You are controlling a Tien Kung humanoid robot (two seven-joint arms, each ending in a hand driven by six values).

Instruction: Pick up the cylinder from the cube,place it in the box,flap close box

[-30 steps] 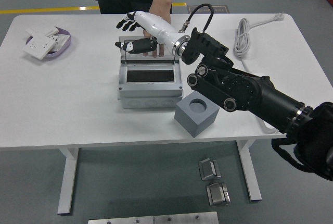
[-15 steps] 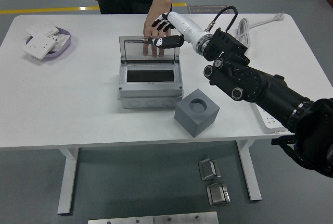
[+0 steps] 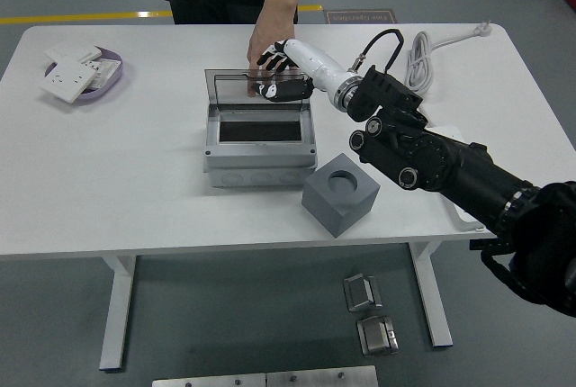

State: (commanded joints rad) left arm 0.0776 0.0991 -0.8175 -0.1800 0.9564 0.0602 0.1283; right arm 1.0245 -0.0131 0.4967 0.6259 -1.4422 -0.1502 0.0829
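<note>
White rectangular table [image 3: 135,180]: bears a grey plastic junction box [image 3: 259,148] near its centre, with the box's transparent hinged lid [image 3: 255,87] standing upright at the rear edge. Interior of box dark; the cylinder cannot be made out inside or elsewhere. Grey cube with a round recess in its top [image 3: 339,193]: just beside the box's front right corner, recess vacant. Right hand [image 3: 277,78], white-shelled with black fingers, on a black arm entering from the right: positioned at the lid's upper right edge, fingers curled against it; whether they clasp the lid cannot be told. Person's hand [image 3: 266,45]: reaches from the far side, resting at the lid's top edge, next to the robot's hand. Purple dish of white socket plates [image 3: 81,72]: far left. White coiled cable [image 3: 421,58]: far right.
</note>
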